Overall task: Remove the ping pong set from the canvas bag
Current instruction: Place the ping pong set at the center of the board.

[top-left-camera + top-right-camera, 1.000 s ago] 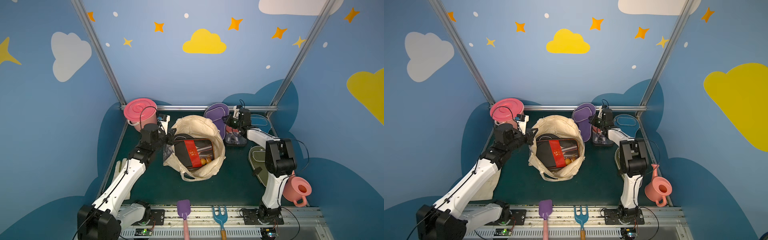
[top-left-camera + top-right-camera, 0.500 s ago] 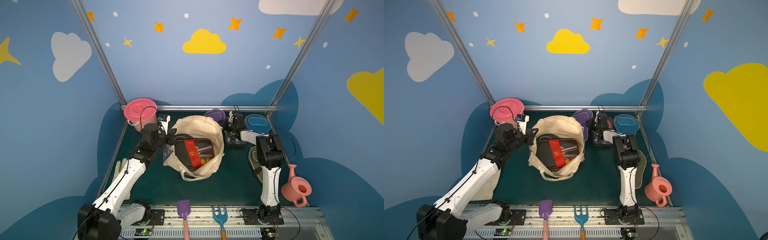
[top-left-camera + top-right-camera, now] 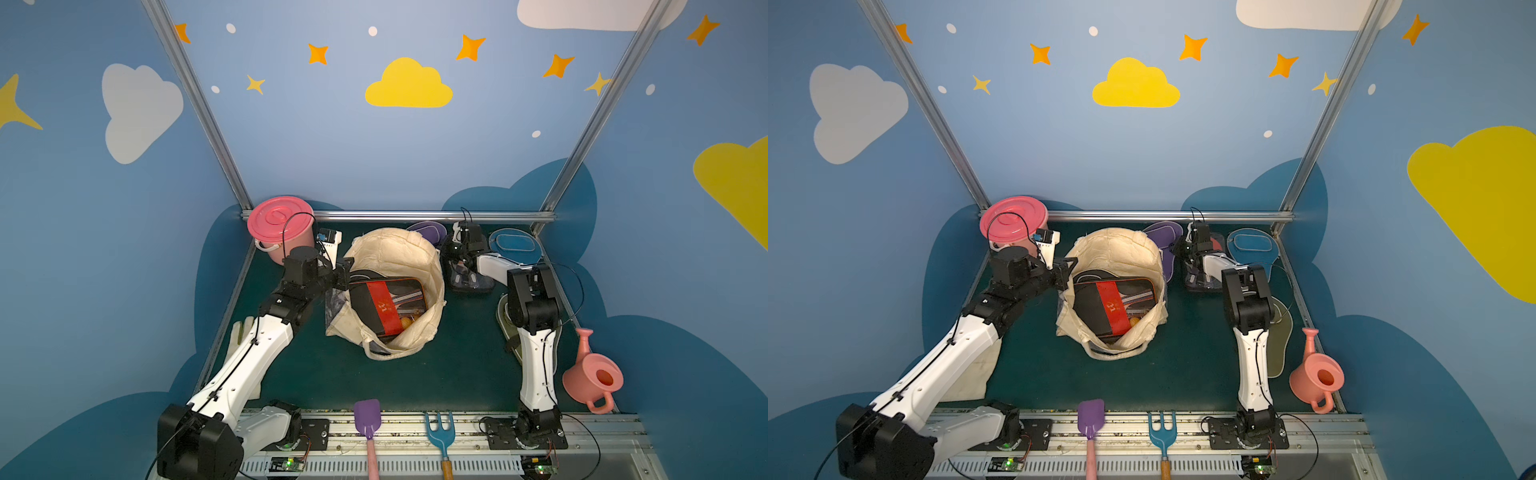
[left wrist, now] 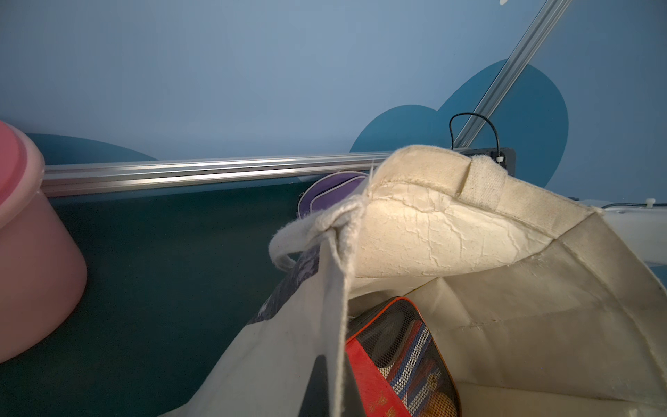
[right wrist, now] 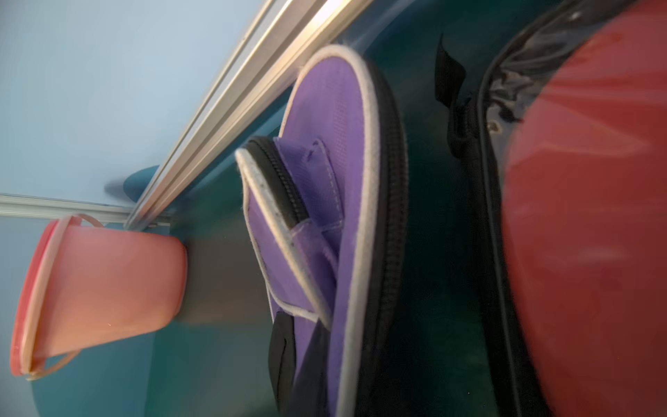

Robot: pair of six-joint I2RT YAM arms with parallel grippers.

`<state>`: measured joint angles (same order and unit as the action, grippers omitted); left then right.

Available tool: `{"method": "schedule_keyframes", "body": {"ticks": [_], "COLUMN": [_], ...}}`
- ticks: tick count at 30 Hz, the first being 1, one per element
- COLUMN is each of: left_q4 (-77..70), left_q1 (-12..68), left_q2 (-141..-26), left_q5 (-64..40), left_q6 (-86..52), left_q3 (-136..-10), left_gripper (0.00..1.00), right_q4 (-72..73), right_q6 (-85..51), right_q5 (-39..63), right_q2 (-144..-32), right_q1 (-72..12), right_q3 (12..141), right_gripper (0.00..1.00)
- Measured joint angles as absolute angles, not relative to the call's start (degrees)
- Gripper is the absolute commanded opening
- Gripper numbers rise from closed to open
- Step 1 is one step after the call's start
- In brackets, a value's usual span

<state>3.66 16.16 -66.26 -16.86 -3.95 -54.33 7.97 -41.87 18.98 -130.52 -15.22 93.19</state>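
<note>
**Canvas bag holding one case, four pieces lying outside**

Cream canvas bag (image 3: 399, 249) stands open at the centre of the scene in both top views. The black-red case (image 3: 386, 303) lies inside it, with an orange ball (image 3: 405, 321) at the case's near end. The left gripper (image 3: 344, 271) meets the bag's left rim. The top views hide its jaws, but the left wrist view shows the rim cloth running down against a dark finger (image 4: 317, 379), so the gripper is clamped on the bag. Only that view resolves the case's mesh face.

Outside the bag, the purple cover (image 3: 428, 230) lies at the far edge, just right of the bag. The clear-packed red paddle (image 3: 469, 276) is further right, and the blue cover (image 3: 513, 245) is in the far right corner. The olive cover (image 3: 1281, 340) lies at the right edge, partly under the right arm.

The right gripper (image 3: 457, 253) sits between the purple cover and the red paddle. Its jaws show only faintly, in the right wrist view, and are slightly open; whether they are moving cannot be told. The right wrist view alone shows the purple cover's black zip and white piping. It also shows the pink bucket (image 3: 280, 220), which stands in the far left corner.
</note>
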Motion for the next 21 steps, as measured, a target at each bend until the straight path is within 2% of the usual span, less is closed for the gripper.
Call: {"method": "schedule_keyframes", "body": {"ticks": [5,13,21], "left_q4": [3.6,3.6,3.6], "left_q1": [16.2,16.2,16.2], "left_q2": [-66.6,-66.6,-66.6], "left_q5": [-17.1,-17.1,-17.0], "left_q6": [-3.9,-3.9,-4.4], "left_q3": [-54.4,-54.4,-54.4], "left_gripper": [0.04,0.04,0.04], "right_q4": [4.9,-1.8,-5.1], "right_q6": [-40.2,-36.8,-34.1], "right_q5": [19.1,19.1,18.5], "right_q2": [-131.8,-133.3,-133.3], "right_q1": [-15.2,-15.2,-15.2], "right_q3": [95.3,98.5,100.1], "right_gripper": [0.2,0.36,0.35]}}
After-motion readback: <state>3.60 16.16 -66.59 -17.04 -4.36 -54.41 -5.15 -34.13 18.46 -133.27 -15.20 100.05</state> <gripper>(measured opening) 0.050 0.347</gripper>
